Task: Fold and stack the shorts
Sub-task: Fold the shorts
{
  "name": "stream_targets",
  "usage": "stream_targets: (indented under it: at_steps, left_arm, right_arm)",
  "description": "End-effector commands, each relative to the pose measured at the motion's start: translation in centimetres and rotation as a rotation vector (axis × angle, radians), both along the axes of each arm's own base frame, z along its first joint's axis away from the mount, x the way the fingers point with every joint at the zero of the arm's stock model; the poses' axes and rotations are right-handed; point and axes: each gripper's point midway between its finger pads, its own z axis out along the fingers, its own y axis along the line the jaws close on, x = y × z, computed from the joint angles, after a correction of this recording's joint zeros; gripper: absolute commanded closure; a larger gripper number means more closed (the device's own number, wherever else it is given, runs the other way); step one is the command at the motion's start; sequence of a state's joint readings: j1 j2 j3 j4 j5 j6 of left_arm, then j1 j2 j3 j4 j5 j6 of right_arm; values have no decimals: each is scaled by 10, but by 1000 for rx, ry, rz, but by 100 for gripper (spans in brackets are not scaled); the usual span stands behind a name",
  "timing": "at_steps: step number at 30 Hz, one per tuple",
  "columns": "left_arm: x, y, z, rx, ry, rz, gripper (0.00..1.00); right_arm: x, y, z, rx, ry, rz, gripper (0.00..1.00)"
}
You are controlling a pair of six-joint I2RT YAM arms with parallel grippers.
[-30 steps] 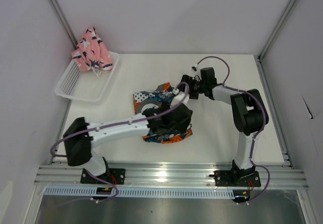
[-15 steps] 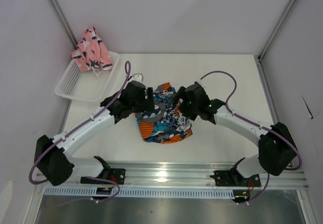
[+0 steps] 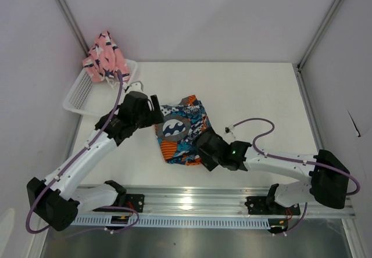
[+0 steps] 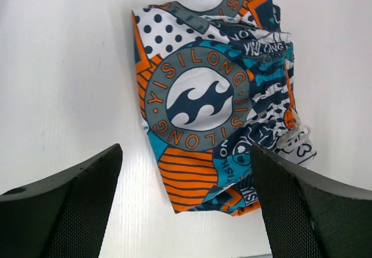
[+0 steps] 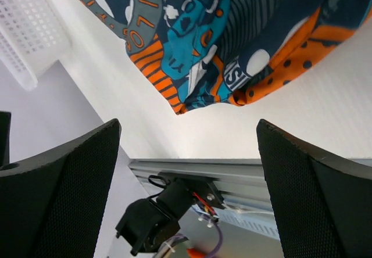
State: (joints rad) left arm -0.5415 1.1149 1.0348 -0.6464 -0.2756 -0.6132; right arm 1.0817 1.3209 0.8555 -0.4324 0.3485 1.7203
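Plainly legible on the folded printed shorts (image 4: 215,95) is the word "YISILONG". It runs round a grey ring that encircles a navy-and-white wave emblem, and it recurs in white on a dark band near the drawstring; other lettering in the print is too broken up to read. The blue, orange, white and grey garment (image 3: 181,131) lies in a compact fold at the middle of the white table (image 3: 261,95), toward the front rail. The left arm reaches diagonally from its base, with the left gripper (image 3: 153,103) poised just off the shorts' left edge, between them and the white mesh basket (image 3: 87,98). Its fingers (image 4: 87,200) are spread wide and hold nothing. The right arm stretches low along the near edge, with the right gripper (image 3: 204,151) at the fold's near-right corner, its fingers (image 5: 302,200) likewise parted and empty. The pink shorts (image 3: 104,57) sit bunched on the basket's far corner, by the left wall
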Motion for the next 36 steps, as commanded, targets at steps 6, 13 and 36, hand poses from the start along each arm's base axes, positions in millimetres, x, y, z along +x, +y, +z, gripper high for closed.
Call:
stream_targets:
  at_steps: [6, 13, 36]
  left_arm:
    - [-10, 9, 14, -60, -12, 11, 7]
    - [-13, 10, 14, -51, -12, -4, 7]
    - [-13, 11, 2, -52, 3, -12, 7]
  right_arm:
    - [4, 19, -38, 46, 30, -191, 0]
    - [15, 29, -58, 9, 44, -224, 0]
    - [86, 15, -97, -290, 37, 208, 100]
